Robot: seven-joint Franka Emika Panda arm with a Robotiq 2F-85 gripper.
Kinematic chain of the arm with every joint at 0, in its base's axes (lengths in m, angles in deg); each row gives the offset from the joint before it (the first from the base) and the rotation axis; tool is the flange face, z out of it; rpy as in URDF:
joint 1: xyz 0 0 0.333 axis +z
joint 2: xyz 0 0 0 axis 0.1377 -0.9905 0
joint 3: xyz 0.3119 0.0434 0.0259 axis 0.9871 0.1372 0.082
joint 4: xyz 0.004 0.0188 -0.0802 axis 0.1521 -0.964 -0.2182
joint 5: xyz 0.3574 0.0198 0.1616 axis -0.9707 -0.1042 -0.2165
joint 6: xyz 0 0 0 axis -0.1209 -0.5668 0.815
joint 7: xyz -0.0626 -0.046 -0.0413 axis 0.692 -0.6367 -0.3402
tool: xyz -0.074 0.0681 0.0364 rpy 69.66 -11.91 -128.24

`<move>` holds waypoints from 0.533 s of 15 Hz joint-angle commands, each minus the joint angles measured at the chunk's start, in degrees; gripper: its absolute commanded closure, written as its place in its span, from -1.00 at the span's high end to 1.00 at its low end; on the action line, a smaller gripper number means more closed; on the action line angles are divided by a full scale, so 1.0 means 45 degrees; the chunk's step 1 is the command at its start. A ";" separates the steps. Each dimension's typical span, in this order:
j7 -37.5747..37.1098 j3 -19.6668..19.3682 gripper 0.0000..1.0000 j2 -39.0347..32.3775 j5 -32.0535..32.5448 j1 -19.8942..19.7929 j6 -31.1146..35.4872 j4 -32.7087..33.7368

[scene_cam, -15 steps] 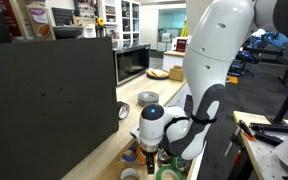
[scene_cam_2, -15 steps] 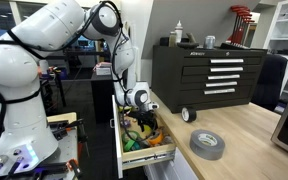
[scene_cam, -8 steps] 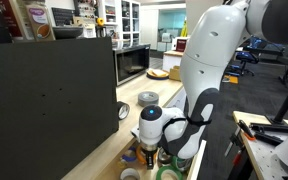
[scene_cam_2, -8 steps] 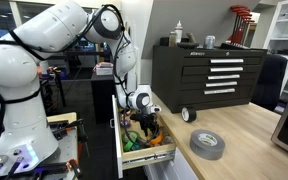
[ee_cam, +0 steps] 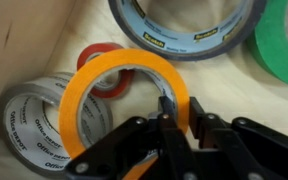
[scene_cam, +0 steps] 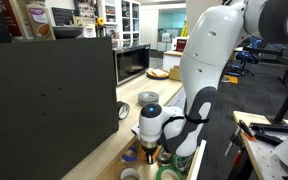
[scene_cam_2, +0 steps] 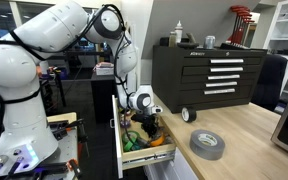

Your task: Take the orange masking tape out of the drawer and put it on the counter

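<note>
In the wrist view the orange masking tape (ee_cam: 104,75) is a thin orange ring tilted up over other rolls in the drawer (ee_cam: 34,40). My gripper (ee_cam: 180,112) is shut on its near wall, one finger inside the ring and one outside. In both exterior views the gripper (scene_cam: 148,150) (scene_cam_2: 149,127) reaches down into the open drawer (scene_cam_2: 144,155) beside the counter (scene_cam_2: 234,135); there the tape itself can be made out at the fingers.
The drawer also holds a silver-grey roll (ee_cam: 29,118), a small red roll (ee_cam: 102,60), a dark grey Scotch roll (ee_cam: 189,25) and a green roll (ee_cam: 284,45). On the counter lie a large grey roll (scene_cam_2: 207,144) and a black tool chest (scene_cam_2: 206,75).
The jaws have closed on the wall of the orange tape ring over the last second. The arm has barely moved.
</note>
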 commanded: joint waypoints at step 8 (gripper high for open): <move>0.0783 0.0164 -0.89 0.2351 -0.0160 -0.0553 -0.0132 -0.1995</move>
